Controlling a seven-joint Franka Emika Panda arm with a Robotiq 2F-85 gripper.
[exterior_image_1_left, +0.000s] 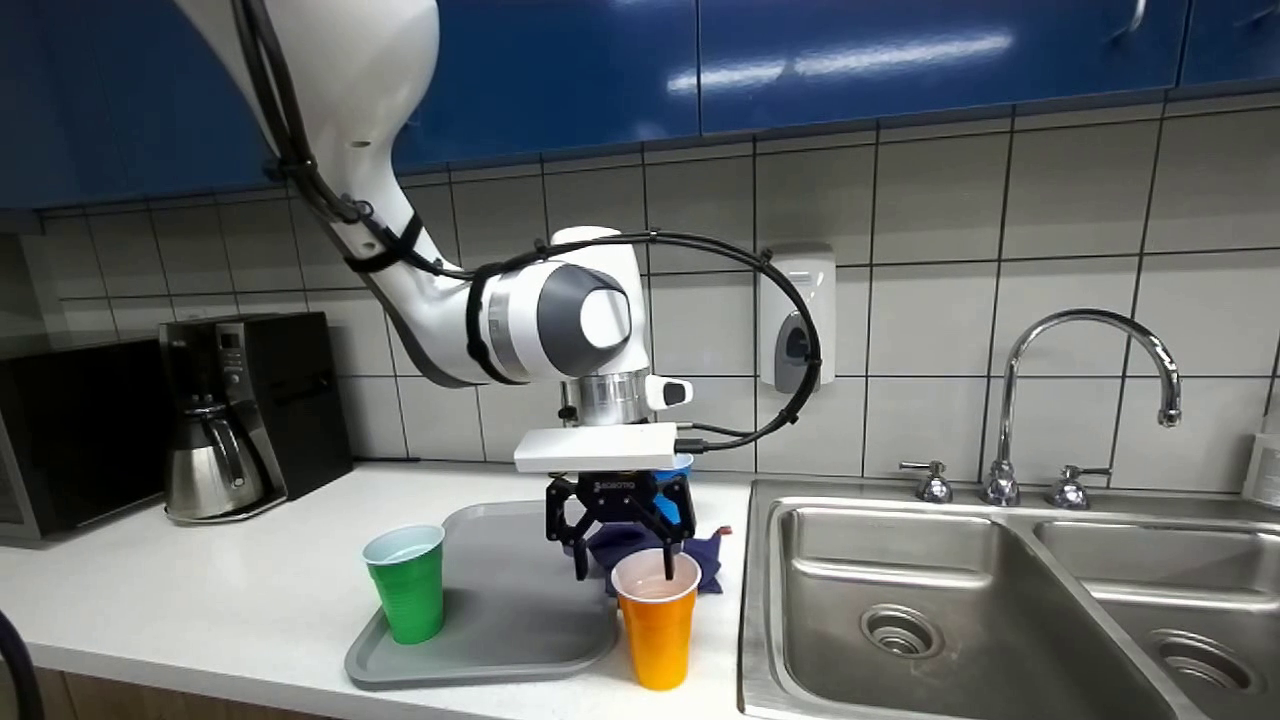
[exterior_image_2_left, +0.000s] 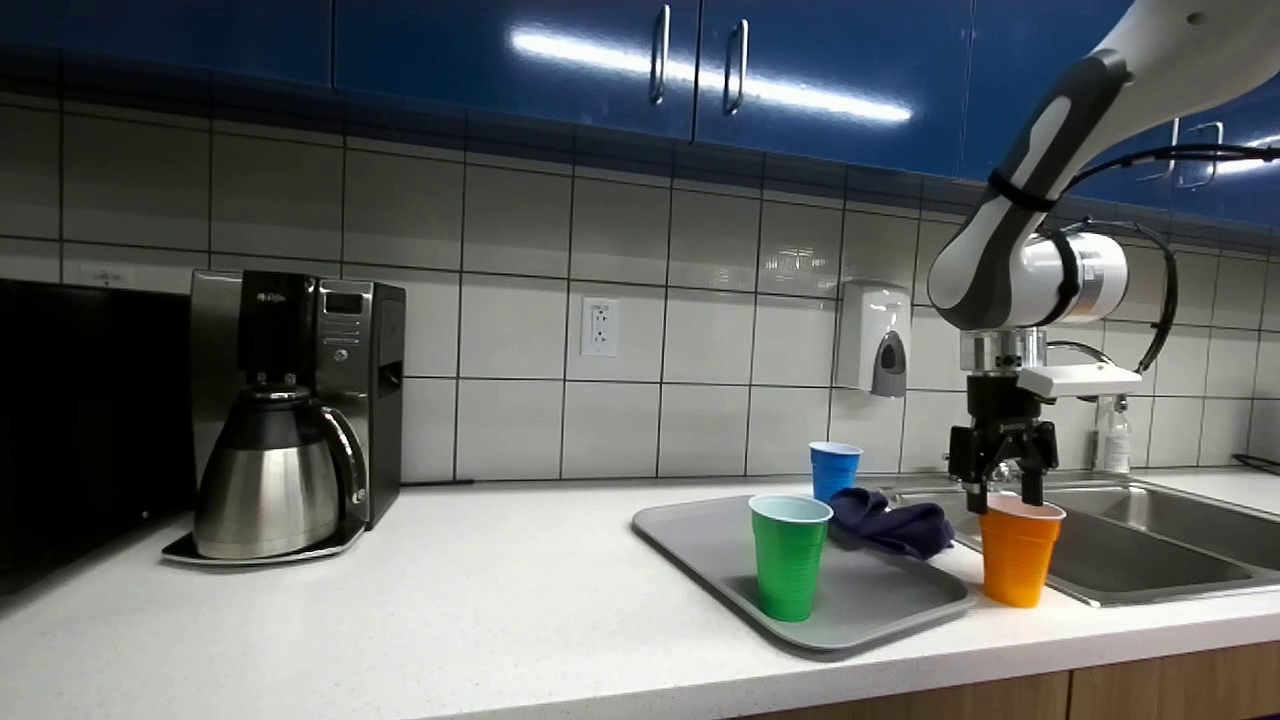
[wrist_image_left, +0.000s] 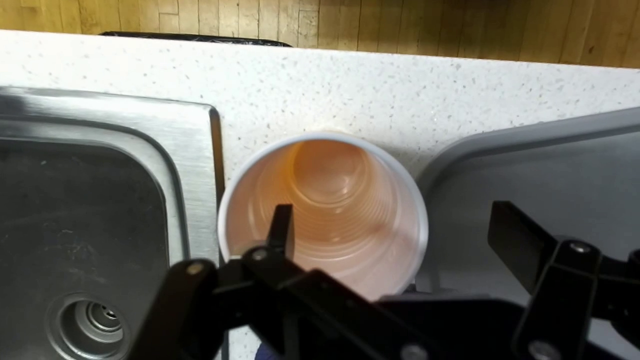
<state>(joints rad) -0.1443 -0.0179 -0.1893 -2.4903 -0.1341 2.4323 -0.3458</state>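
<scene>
My gripper (exterior_image_1_left: 625, 572) (exterior_image_2_left: 1004, 505) points straight down with its jaws spread wide and nothing held between them. Nearest to it is an upright orange cup (exterior_image_1_left: 658, 650) (exterior_image_2_left: 1018, 560) with a pale inside, standing on the counter between tray and sink. In the wrist view one finger (wrist_image_left: 282, 225) overlaps the mouth of the orange cup (wrist_image_left: 345, 265); whether its tip dips below the rim I cannot tell. The opposite finger (wrist_image_left: 520, 240) lies beyond the cup's edge, over the grey tray (wrist_image_left: 560, 165). The cup looks empty inside.
On the tray (exterior_image_2_left: 870, 605) stands a green cup (exterior_image_1_left: 408, 590) (exterior_image_2_left: 788, 570). A dark purple cloth (exterior_image_2_left: 895, 522) lies bunched at the tray's edge, near a blue cup (exterior_image_2_left: 834, 472). The steel sink (exterior_image_1_left: 900, 560) adjoins the orange cup; a coffee maker (exterior_image_2_left: 290, 420) stands farther along.
</scene>
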